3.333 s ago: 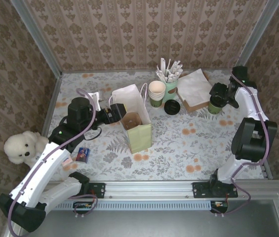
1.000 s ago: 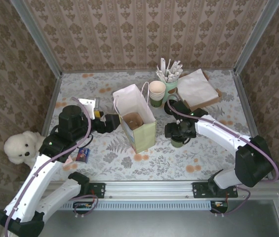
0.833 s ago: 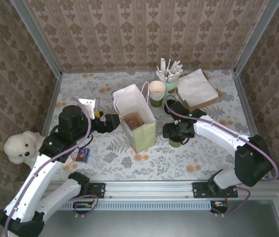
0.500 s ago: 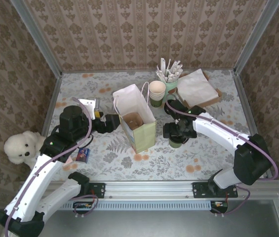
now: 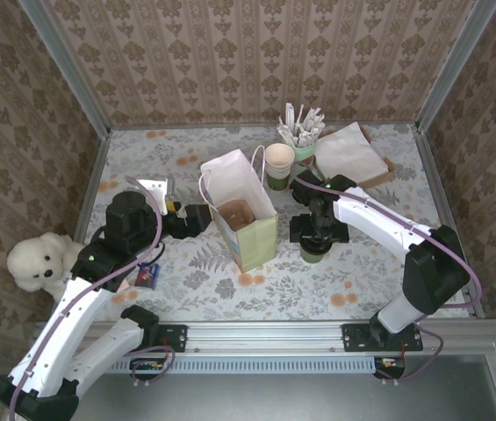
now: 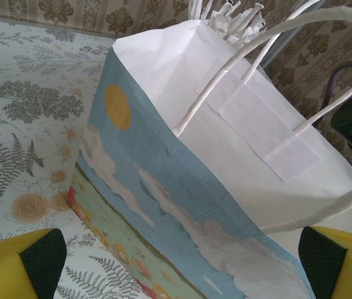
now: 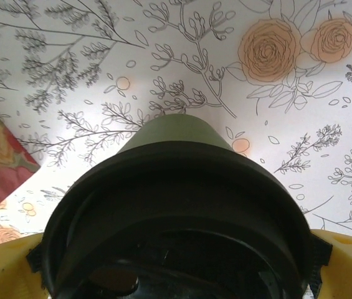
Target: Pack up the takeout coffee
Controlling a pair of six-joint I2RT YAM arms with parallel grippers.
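While the right gripper [image 5: 316, 233] is open around the green coffee cup [image 5: 312, 253] with its black lid, just right of the paper bag [image 5: 256, 244], I cannot tell if the cup touches the table. I think it waits there to go over the bag's rim. Left of the bag, the left gripper [image 5: 197, 217] has its 2 fingers spread, grasping nothing, probably to steady that wall. Inside the bag lies a brown tray [image 5: 234, 213].

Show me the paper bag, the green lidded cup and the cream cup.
paper bag [image 5: 253, 246]: top external view, front face.
green lidded cup [image 7: 176, 134]: right wrist view, side wall.
cream cup [image 5: 279, 157]: top external view, open mouth.
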